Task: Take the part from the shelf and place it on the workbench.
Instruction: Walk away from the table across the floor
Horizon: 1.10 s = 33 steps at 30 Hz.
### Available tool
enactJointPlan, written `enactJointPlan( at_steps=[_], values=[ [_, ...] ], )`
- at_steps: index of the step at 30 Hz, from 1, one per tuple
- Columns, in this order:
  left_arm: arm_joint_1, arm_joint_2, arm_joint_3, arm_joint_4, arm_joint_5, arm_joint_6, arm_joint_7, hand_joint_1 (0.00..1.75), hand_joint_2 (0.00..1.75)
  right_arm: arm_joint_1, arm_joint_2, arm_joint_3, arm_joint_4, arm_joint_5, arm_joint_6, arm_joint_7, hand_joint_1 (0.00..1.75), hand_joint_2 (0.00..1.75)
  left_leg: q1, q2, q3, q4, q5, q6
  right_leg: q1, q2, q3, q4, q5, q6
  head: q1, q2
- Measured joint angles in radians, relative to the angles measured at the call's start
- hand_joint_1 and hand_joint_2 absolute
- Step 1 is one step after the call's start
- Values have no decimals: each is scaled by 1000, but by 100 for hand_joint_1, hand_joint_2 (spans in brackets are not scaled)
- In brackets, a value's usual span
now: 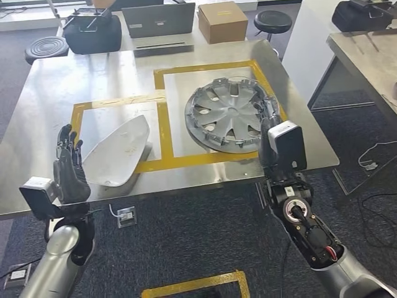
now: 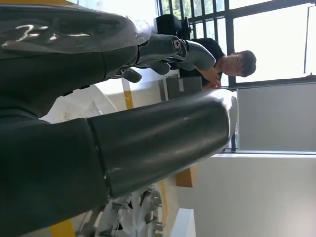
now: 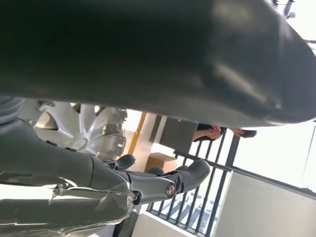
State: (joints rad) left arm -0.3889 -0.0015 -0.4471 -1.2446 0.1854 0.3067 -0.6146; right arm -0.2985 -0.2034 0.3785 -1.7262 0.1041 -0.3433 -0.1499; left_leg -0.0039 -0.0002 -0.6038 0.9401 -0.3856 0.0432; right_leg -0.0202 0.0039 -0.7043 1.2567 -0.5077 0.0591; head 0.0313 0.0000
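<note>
- Wheel cover (image 1: pixel 227 115), silver and spoked, flat on the metal workbench (image 1: pixel 56 87) right of centre in the head view, inside the right-hand box of yellow tape (image 1: pixel 161 121); spokes and rim clips also seen in the right wrist view (image 3: pixel 80 126).
- At lower left of the head view: left hand (image 1: pixel 69 166), dark, raised upright at the workbench's near edge, fingers apart and pointing up, holding nothing; thick thumb and darker fingers (image 2: pixel 178 49) spread in the left wrist view too.
- Just right of that hand, in the left tape box: a pale curved panel (image 1: pixel 117 152) lying flat, pointed end toward upper right; apart from the left hand.
- Right of centre: right hand (image 1: pixel 263 115) at the wheel cover's right rim, fingertips over or on the rim; actual grip cannot be told; fingers (image 3: pixel 190 173) extended in the right wrist view with nothing between them.
- Along the top of the head view, left to right: a black stool (image 1: pixel 46 48), a black bag (image 1: pixel 93 31), a grey laptop (image 1: pixel 159 22), a brown cardboard box (image 1: pixel 222 22), a second stool (image 1: pixel 273 20).
- On the dark carpet at bottom centre: more yellow tape (image 1: pixel 196 284).
- A person (image 2: pixel 223 61) beyond the workbench by bright windows in the left wrist view.
</note>
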Motion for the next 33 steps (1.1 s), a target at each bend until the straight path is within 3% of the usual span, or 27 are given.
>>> enactJointPlan(
  at_steps=[2, 4, 6, 8, 9, 12, 13, 14, 15, 17, 19, 20, 21, 23, 24, 25, 27, 28, 29, 30, 31, 33],
  values=[
    [1, 0, 0, 0, 0, 0, 0, 0, 0, -4, 0, 0, 0, 0, 2, 0, 0, 0, 0, -1, -23, 6, 16, -8, 0, 0, 109, -121, 31, -1, 10, 0],
    [0, 1, 1, 0, 0, 2, 0, 0, 0, -10, -1, 0, 0, 0, 5, -1, 0, 0, -2, -1, -35, 12, 30, -18, 4, 2, 210, -260, 21, -10, 18, 0],
    [0, 1, 1, 0, 0, 3, -1, 0, 0, -12, -1, 1, 0, 0, 7, -2, 0, 0, -3, 0, -39, 11, 46, -30, 10, 3, 240, -308, 12, -23, 20, 0],
    [0, 2, 2, 0, 0, 3, -1, 0, 0, -15, -1, 2, 0, 1, 8, -4, 0, 0, -1, -2, -47, 18, 42, -42, 6, -1, 230, -313, 29, -39, 19, 0],
    [0, 3, 4, 0, 0, 4, -1, 0, 0, -16, -1, 3, 0, 2, 9, -5, 0, 0, 0, -3, -60, 43, 16, -48, 3, -4, 222, -315, 39, -49, 15, 0],
    [0, 5, 8, 0, -1, 6, -1, 0, 0, -19, -1, 4, 1, 4, 16, -11, 0, 0, 8, -4, -132, 235, -125, -66, 0, -10, 180, -317, 73, -64, -6, 0],
    [1, 6, 9, 0, -1, 6, -1, 0, 0, -19, -1, 5, 2, 4, 17, -12, 0, 0, 11, -4, -149, 299, -149, -70, 1, -11, 165, -317, 84, -64, -11, 0],
    [1, 6, 10, 0, -1, 6, -1, 0, 0, -19, -1, 5, 4, 4, 18, -14, 0, 0, 14, -4, -152, 336, -149, -74, 0, -12, 151, -316, 95, -63, -15, 0],
    [1, 7, 10, 0, -1, 6, 0, 0, 0, -19, -1, 5, 6, 5, 19, -17, 0, 0, 17, -4, -135, 334, -129, -75, 0, -12, 137, -316, 105, -61, -19, 0],
    [0, 8, 11, 0, 0, 5, 0, 0, 0, -19, -1, 6, 9, 6, 19, -21, 0, 0, 21, -4, -43, 225, -79, -74, 0, -12, 116, -315, 124, -54, -24, 0],
    [-4, 7, 11, 0, 0, 2, 0, 0, 0, -20, -1, 5, 10, 8, 19, -25, 0, 0, 19, -4, 65, 69, -73, -67, 2, -11, 102, -314, 140, -43, -25, 0],
    [-6, 7, 11, 0, 0, 0, 0, 0, 0, -21, -1, 5, 10, 8, 19, -26, 0, 0, 17, -4, 95, 21, -79, -62, 3, -11, 98, -315, 148, -36, -23, 0],
    [-7, 7, 11, 0, 0, -1, 0, 0, 0, -22, -1, 4, 10, 8, 19, -26, 0, 0, 12, -4, 104, -2, -81, -55, 3, -11, 95, -317, 157, -29, -21, 0],
    [-8, 7, 11, 1, 0, -1, 0, 0, 0, -20, -1, 4, 11, 9, 20, -27, 0, 0, 11, -1, 91, -8, -66, -35, -1, -11, 85, -315, 159, -16, -18, 0],
    [-9, 7, 11, 1, 0, -1, -1, 0, 0, -18, -1, 4, 12, 10, 21, -28, 0, 0, 12, 1, 82, -10, -56, -24, -3, -10, 74, -295, 136, -12, -16, 0],
    [-10, 7, 11, 1, 0, -1, -1, 0, 0, -16, 0, 3, 13, 10, 22, -28, 0, 0, 13, 3, 72, -12, -46, -14, -5, -9, 56, -254, 95, -9, -12, 0],
    [-10, 6, 11, 1, 1, 1, -1, 0, 0, -15, 0, 1, 16, 11, 25, -29, 0, 0, 9, 4, 49, -12, -27, -4, -6, -7, 13, -113, -5, -6, 1, 0],
    [-9, 6, 11, 2, 1, 2, -1, 0, 0, -14, 0, 0, 17, 11, 26, -29, 0, 0, 6, 4, 37, -11, -17, -3, -6, -7, -2, -43, -37, -4, 7, 0],
    [-9, 6, 11, 2, 2, 3, -1, 0, 0, -12, 0, 0, 19, 11, 27, -30, 0, 0, 3, 4, 24, -10, -7, -3, -5, -7, -2, 1, -47, -5, 11, 0],
    [-8, 6, 11, 3, 2, 4, -1, 0, 0, -11, 0, 0, 21, 11, 28, -30, 0, 0, 0, 4, 12, -9, 2, -3, -5, -7, 16, 7, -35, -6, 15, 0],
    [-8, 6, 11, 3, 3, 5, -1, 0, 0, -11, 0, 0, 22, 12, 29, -30, 0, 0, -2, 3, 1, -8, 10, -4, -3, -7, 53, -28, -10, -10, 19, 0],
    [-8, 6, 11, 3, 3, 8, -1, 0, 0, -12, 0, -1, 25, 14, 33, -32, 0, 0, -6, 3, -15, -5, 24, -8, 4, -6, 164, -177, 28, -24, 26, 0]
  ],
)
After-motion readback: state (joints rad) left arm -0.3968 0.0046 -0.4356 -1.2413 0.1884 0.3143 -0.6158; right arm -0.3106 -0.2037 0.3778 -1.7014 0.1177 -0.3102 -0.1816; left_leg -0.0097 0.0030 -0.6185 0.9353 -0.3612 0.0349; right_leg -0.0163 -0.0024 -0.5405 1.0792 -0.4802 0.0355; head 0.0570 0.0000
